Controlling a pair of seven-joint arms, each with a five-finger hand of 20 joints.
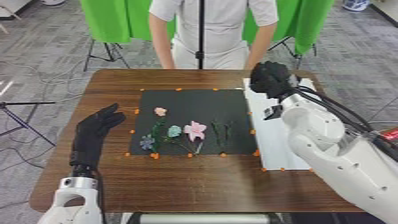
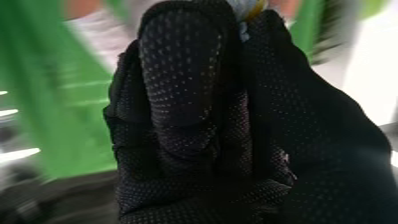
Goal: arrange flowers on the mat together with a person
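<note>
The right hand point(image 1: 270, 80) is clamped on a pale flower point(image 2: 242, 7) with some yellow, pinched at its fingertips, over the far part of the white board point(image 1: 280, 150). Beside the board, the black mat point(image 1: 211, 104) bears a large pink flower point(image 1: 195, 130), a peach flower point(image 1: 160, 111), a pale blue-green flower point(image 1: 174, 131), a blue flower point(image 1: 147, 142) and green stems point(image 1: 227, 132). Left of the mat, the left hand point(image 1: 91, 132) has its fingers extended.

Brown wooden table point(image 1: 178, 185) with black mat point(image 1: 191, 102), white sheet point(image 1: 277, 150), orange bits point(image 1: 155, 156)
</note>
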